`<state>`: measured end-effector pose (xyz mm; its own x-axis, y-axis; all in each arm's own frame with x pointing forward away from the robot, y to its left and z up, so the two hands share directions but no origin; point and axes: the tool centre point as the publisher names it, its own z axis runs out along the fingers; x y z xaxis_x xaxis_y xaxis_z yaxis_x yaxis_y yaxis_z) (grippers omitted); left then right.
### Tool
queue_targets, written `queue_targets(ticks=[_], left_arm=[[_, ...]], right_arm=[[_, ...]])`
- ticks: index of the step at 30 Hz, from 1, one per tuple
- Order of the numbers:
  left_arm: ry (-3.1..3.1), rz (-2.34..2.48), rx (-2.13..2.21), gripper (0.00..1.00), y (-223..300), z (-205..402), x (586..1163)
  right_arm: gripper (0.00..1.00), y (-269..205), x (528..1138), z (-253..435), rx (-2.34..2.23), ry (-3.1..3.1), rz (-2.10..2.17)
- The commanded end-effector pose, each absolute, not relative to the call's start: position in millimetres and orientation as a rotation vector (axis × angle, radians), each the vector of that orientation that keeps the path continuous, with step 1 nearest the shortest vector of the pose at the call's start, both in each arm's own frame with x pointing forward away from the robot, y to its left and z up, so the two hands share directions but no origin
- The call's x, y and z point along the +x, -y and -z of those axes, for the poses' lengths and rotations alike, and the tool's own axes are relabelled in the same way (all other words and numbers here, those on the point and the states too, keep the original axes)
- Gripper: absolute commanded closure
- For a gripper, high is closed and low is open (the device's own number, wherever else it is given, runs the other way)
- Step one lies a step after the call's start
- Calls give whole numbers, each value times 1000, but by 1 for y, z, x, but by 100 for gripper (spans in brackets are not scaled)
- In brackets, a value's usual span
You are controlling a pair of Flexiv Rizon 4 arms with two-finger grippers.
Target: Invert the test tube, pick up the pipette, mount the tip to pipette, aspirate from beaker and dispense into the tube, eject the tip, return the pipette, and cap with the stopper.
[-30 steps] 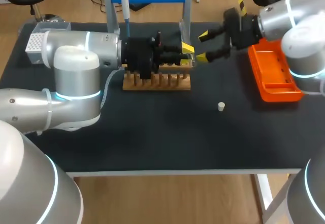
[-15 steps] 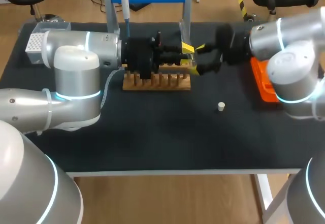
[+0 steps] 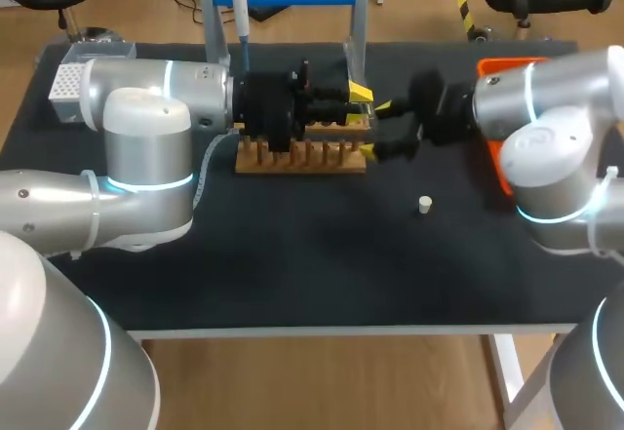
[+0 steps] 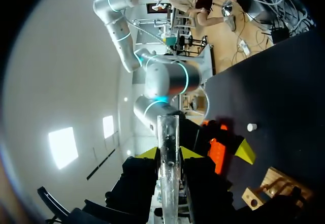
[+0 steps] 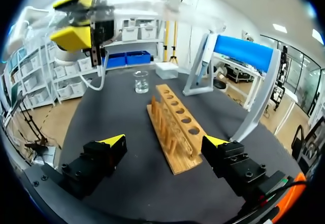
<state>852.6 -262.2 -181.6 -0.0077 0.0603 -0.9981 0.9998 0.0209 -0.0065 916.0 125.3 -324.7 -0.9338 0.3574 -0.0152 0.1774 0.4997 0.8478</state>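
The left pincer (image 4: 169,155) grips the test tube (image 4: 168,130) sideways above the wooden rack (image 3: 302,155), and the open right pincer (image 3: 381,128) is just beside it. I think it is going down toward the rack, not to the free glass end. In the head view the tube is hardly visible, its open end unclear.

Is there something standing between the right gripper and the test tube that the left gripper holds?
Nothing visible does. The open right gripper points below the test tube clamped in the left gripper; the wooden rack sits right ahead of the open fingers, not in between.
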Motion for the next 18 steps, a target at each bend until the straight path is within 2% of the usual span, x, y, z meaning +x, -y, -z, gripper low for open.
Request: queue_targets(ticks=[1, 18], left_arm=[[-1269, 1170, 1239, 100, 262, 181, 854], [-1269, 1170, 1239, 100, 262, 181, 854]], right_arm=[[0, -131, 920, 332, 469, -2561, -1382], [0, -133, 919, 344, 518, -2575, -1359]])
